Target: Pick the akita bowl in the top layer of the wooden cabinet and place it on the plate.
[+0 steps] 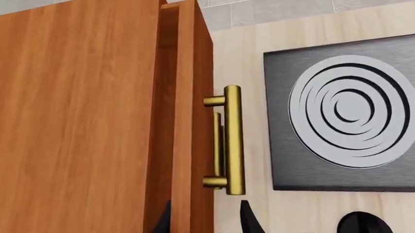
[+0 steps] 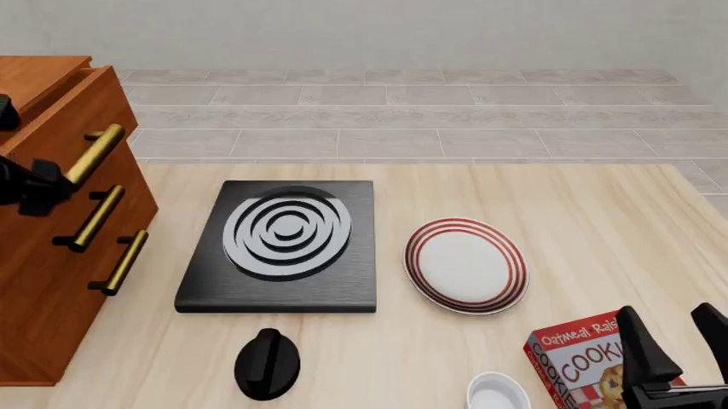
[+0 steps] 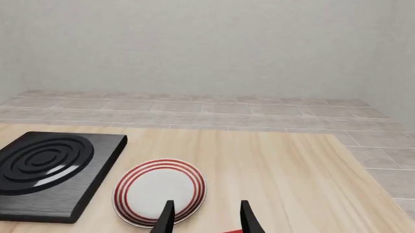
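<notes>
Unseen inside the slightly opened top layer [image 2: 80,115] at nine o'clock, the akita bowl is likely rigid, slippery, best rim-pinched; left end effector [image 1: 204,221] released near its handle [image 1: 232,141], right end effector [image 3: 204,218] released.

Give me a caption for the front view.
Left gripper at the top layer handle; plate waits empty.

You're working at a pale wooden table [image 2: 546,204] under even light. Past its far edge you see a grey tiled floor [image 2: 410,111] running back to a plain light grey wall [image 3: 207,43].
</notes>
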{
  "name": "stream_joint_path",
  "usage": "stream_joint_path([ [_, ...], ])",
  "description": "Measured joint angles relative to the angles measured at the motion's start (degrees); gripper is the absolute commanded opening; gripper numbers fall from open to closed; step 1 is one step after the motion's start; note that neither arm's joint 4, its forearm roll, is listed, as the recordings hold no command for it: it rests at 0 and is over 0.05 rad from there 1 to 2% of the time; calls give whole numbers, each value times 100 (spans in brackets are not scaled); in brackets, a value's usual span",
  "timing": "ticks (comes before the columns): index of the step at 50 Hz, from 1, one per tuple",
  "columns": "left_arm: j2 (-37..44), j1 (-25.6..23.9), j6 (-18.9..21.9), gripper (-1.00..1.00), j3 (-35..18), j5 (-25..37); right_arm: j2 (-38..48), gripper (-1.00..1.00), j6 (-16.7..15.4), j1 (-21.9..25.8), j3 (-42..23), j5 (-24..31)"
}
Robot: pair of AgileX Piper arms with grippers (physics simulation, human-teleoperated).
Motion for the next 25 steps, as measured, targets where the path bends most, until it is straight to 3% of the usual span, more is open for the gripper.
stream_joint_path([
  [25, -13, -182, -220, 100, 72, -21, -238, 100, 14, -11, -11, 237],
])
